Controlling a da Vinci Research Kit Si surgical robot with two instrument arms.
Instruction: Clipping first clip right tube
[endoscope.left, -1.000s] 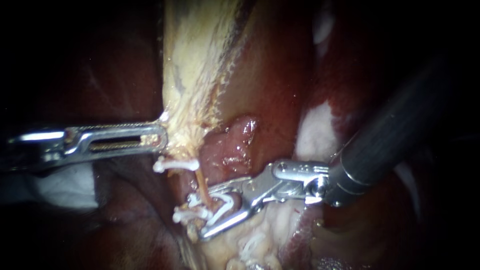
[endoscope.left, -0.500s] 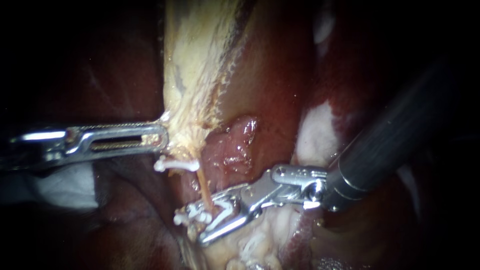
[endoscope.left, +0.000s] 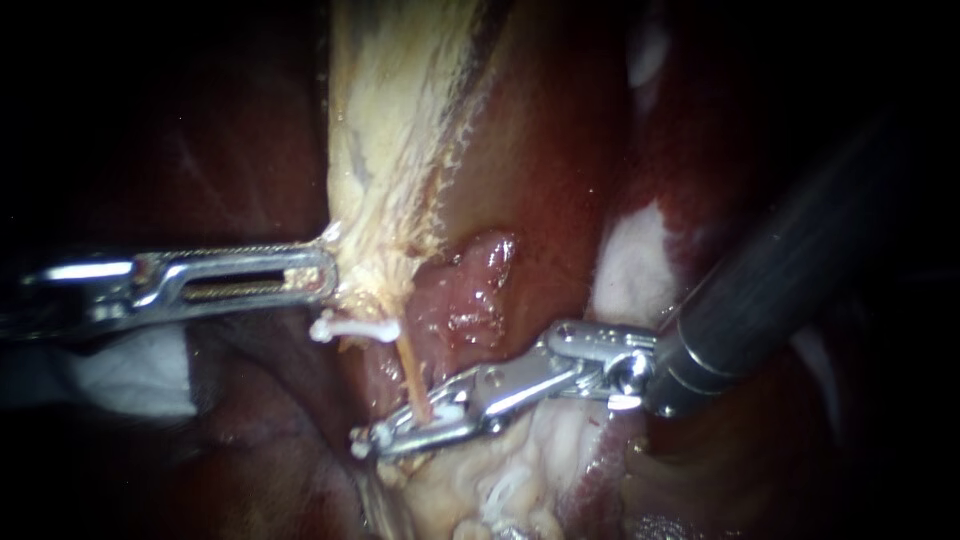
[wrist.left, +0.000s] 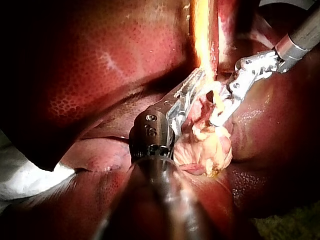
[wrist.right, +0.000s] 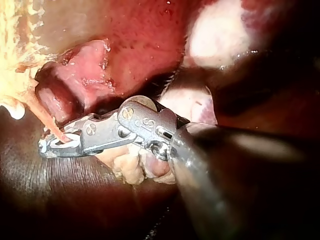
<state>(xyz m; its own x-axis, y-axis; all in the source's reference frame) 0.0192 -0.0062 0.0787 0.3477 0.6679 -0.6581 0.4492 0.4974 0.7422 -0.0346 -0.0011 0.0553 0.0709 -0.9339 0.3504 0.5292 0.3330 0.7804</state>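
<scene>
The pale gallbladder (endoscope.left: 395, 140) hangs down the middle of the endoscope view. My left instrument (endoscope.left: 318, 274) is shut on its lower edge, holding it taut. From that edge a thin tan tube (endoscope.left: 412, 372) runs down. One white clip (endoscope.left: 352, 328) sits across the tube's upper end. Lower down, my right instrument (endoscope.left: 405, 435) has its jaws squeezed together on a second white clip around the tube. In the right wrist view the tube (wrist.right: 44, 116) enters the shut jaws of my right instrument (wrist.right: 56, 145). In the left wrist view my left instrument (wrist.left: 192, 89) grips tissue beside my right instrument (wrist.left: 224, 107).
Dark red liver (endoscope.left: 545, 140) lies behind and around the gallbladder. A raw pink bed (endoscope.left: 470, 290) shows beside the tube. Pale fatty tissue (endoscope.left: 500, 480) lies under the right jaws. White gauze (endoscope.left: 130, 370) sits under the left shaft.
My right instrument's jaws, wide open around the tube one second ago, have closed and pressed the white clip flat on it. The left instrument has stayed put.
</scene>
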